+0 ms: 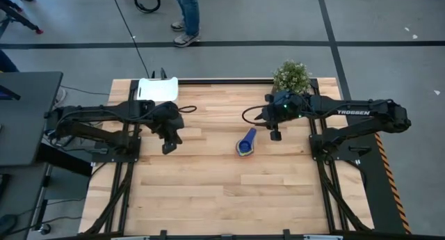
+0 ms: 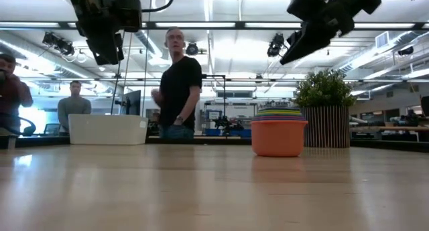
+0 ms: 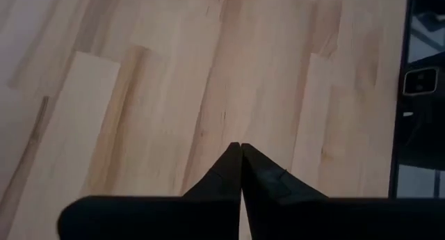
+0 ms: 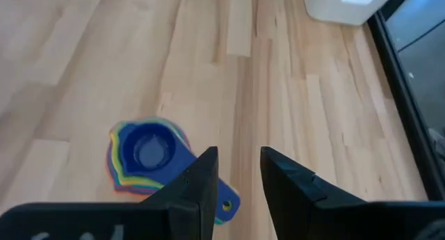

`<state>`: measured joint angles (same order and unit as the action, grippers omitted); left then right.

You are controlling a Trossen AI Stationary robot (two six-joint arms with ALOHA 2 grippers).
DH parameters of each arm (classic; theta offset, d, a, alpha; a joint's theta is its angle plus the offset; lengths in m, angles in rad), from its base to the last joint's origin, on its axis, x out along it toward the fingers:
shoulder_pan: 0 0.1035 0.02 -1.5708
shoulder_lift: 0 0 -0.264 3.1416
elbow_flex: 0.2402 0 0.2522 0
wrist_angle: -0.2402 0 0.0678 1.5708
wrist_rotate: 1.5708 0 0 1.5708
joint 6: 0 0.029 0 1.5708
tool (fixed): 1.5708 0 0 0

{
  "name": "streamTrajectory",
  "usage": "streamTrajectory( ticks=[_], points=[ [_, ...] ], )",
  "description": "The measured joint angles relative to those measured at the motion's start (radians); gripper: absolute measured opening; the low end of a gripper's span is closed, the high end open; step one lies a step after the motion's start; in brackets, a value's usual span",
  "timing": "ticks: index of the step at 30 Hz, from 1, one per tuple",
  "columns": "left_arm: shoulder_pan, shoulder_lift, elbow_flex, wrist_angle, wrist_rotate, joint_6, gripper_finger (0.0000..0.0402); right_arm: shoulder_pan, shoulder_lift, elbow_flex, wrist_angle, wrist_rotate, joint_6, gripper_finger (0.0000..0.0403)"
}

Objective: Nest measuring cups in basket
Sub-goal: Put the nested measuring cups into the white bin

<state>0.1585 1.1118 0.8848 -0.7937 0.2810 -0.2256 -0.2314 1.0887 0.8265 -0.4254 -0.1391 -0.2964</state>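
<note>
The measuring cups (image 1: 247, 142) sit nested in one stack on the wooden table, right of centre, resting on the orange outer cup (image 2: 278, 138). A blue cup is innermost (image 4: 146, 151), and the handles point toward the far edge. The white basket (image 1: 158, 89) stands at the far left of the table, with nothing showing above its rim in the low view (image 2: 107, 129). My right gripper (image 4: 236, 160) hovers open above the table, just right of the stack (image 1: 275, 135). My left gripper (image 3: 240, 148) is shut and raised over bare wood (image 1: 167, 148), near the basket.
A potted green plant (image 1: 290, 76) stands at the far right corner, just behind my right arm. A black cable (image 1: 135, 45) runs to the table's far edge. People stand beyond the table (image 2: 177, 84). Bare wood lies between the stack and the basket.
</note>
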Motion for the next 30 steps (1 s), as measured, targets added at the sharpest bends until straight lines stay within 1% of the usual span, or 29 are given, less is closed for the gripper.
streamTrajectory(
  ticks=[3, 6, 10, 13, 17, 19, 21, 25, 28, 30],
  points=[
    [0.000, 0.000, 0.000, 0.014, 0.000, 0.000, 0.0013, 0.000, 0.028, 0.071, -0.064, -0.019, -0.002, 0.0114],
    [0.000, 0.000, 0.000, 0.038, 0.000, 0.000, 0.0013, -0.001, 0.080, 0.132, -0.122, -0.078, -0.030, 0.0113],
    [0.000, 0.000, 0.000, 0.064, 0.000, 0.001, 0.0013, -0.008, 0.169, 0.230, -0.209, -0.111, -0.165, 0.0113],
    [0.000, 0.000, 0.000, 0.092, 0.000, 0.001, 0.0013, -0.032, 0.244, 0.318, -0.299, -0.127, -0.233, 0.0113],
    [0.000, 0.000, 0.000, 0.116, 0.000, 0.001, 0.0013, -0.069, 0.333, 0.424, -0.422, -0.263, -0.390, 0.0106],
    [0.000, 0.001, 0.000, 0.121, 0.000, 0.002, 0.0013, -0.084, 0.374, 0.461, -0.466, -0.291, -0.455, 0.0100],
    [0.000, 0.001, 0.000, 0.139, 0.000, 0.001, 0.0013, -0.096, 0.408, 0.489, -0.514, -0.287, -0.515, 0.0094],
    [0.000, 0.001, 0.000, 0.154, 0.000, 0.001, 0.0013, -0.112, 0.467, 0.526, -0.568, -0.231, -0.642, 0.0080],
    [0.000, 0.001, 0.000, 0.156, 0.000, 0.002, 0.0013, -0.114, 0.494, 0.535, -0.571, -0.197, -0.687, 0.0069],
    [0.000, 0.001, 0.000, 0.156, 0.000, 0.001, 0.0013, -0.114, 0.501, 0.535, -0.575, -0.194, -0.718, 0.0060]
  ],
)
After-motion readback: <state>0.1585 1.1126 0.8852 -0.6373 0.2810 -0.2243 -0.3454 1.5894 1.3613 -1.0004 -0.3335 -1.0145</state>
